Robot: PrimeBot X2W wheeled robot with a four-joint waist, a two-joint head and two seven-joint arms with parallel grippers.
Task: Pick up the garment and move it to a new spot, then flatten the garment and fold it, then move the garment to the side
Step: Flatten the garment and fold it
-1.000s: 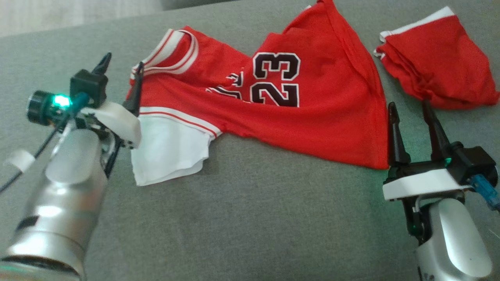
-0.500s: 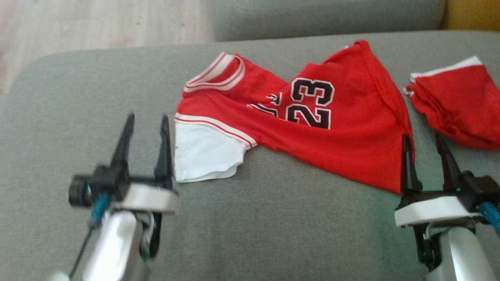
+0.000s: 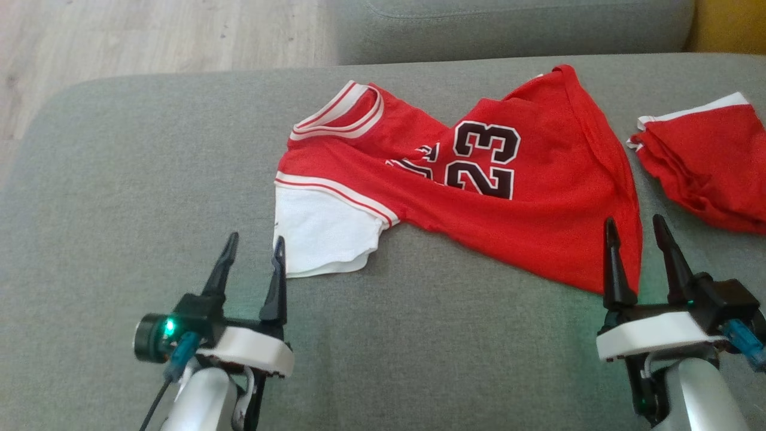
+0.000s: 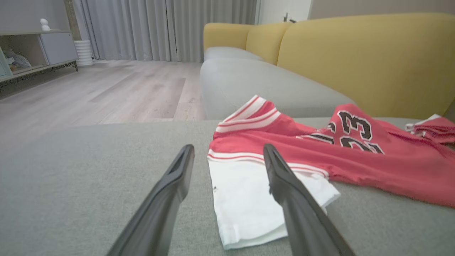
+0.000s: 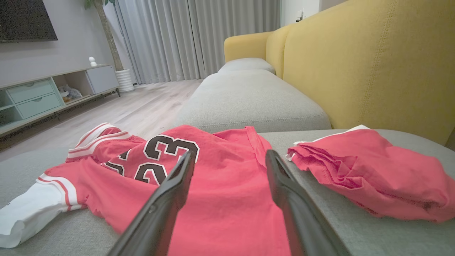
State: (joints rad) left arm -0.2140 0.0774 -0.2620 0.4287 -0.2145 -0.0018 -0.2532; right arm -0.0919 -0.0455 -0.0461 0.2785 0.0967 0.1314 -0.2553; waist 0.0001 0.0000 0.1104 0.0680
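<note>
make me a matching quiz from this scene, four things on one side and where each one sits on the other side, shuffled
Things:
1 jersey numbered 23
2 bunched red garment
3 left pincer
4 right pincer

Places:
a open, beside the white sleeve
b far right of the grey cushion
c open, at the jersey's red hem corner
d middle of the cushion, lying crumpled

Pairs: 1-d, 2-b, 3-a, 4-c

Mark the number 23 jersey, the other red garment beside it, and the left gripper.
number 23 jersey (image 3: 486,160): head view, on the printed 23.
other red garment (image 3: 709,170): head view, on the middle of its rumpled red cloth.
left gripper (image 3: 256,238): head view, midway between its open fingertips.
</note>
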